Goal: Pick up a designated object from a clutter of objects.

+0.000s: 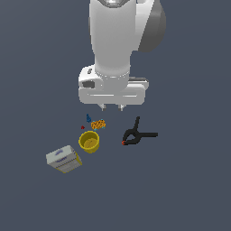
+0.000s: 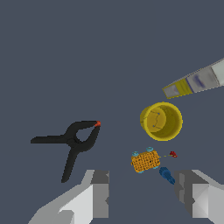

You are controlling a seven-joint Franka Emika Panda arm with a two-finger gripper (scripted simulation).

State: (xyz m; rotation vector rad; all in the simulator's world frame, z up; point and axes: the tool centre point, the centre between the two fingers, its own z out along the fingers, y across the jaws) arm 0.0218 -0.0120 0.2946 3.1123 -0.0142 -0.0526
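Nearest my wrist camera are the white gripper (image 2: 142,192) and its two grey jaws, spread wide apart with nothing between them, above the dark grey bench (image 1: 189,189). I count one plain yellow round cup (image 1: 89,141), one yellow-and-white printed box (image 1: 64,159), one black spring clamp with a red tip (image 1: 136,134), one orange mesh-patterned block (image 1: 98,124), one small blue piece (image 1: 88,118) and one tiny red bit (image 1: 82,127). That cup stands upright, open-mouthed, thick-rimmed and slightly tapered, between the box and the orange block, well apart from the clamp.
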